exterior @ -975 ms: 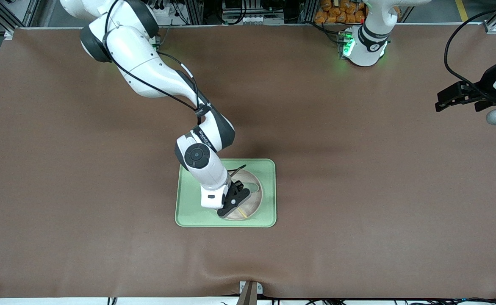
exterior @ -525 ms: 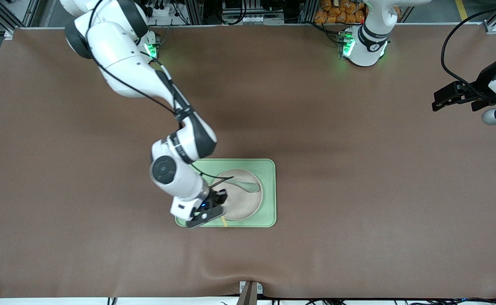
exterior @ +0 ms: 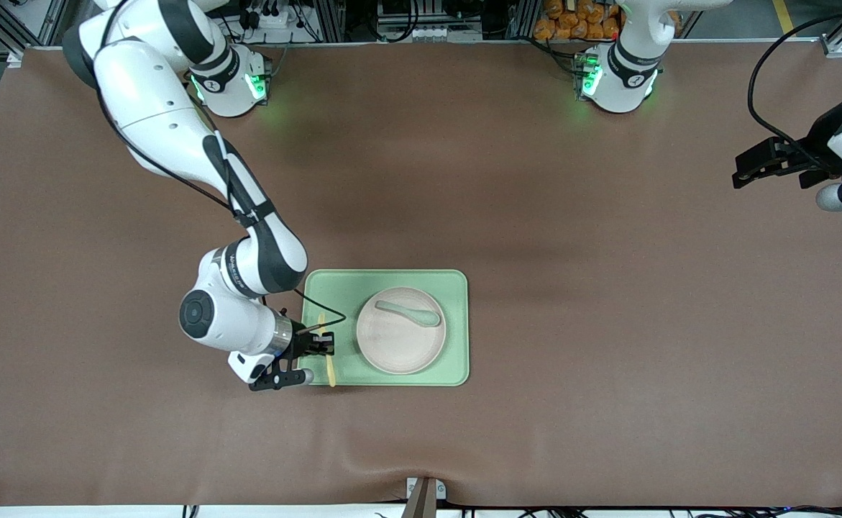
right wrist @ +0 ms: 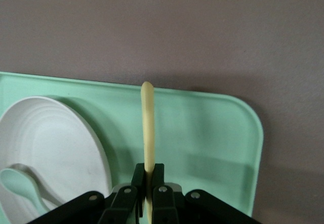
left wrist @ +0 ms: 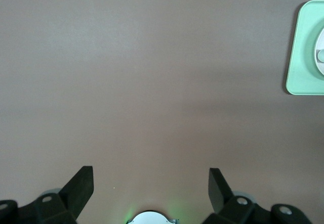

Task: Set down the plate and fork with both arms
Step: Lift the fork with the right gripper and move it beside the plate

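Note:
The cream plate (exterior: 400, 338) lies on a light-green tray (exterior: 385, 282). My right gripper (exterior: 322, 344) is shut on the pale-yellow fork (exterior: 331, 370) and holds it over the tray's end toward the right arm, beside the plate. In the right wrist view the fork (right wrist: 147, 123) sticks out from the shut right gripper (right wrist: 149, 176) over the tray (right wrist: 212, 138), with the plate (right wrist: 55, 143) alongside. My left gripper (exterior: 748, 169) waits open over bare table at the left arm's end; its wrist view shows the left gripper (left wrist: 151, 178) with nothing between the fingers.
A grey-green spoon (exterior: 408, 314) lies on the plate, also seen as the spoon (right wrist: 20, 183) in the right wrist view. The brown mat (exterior: 607, 324) covers the whole table. Two tray corners show in the left wrist view.
My right arm has swung from over the plate toward the right arm's end of the tray, carrying the fork. Plate and spoon are now uncovered. The left arm has hardly moved.

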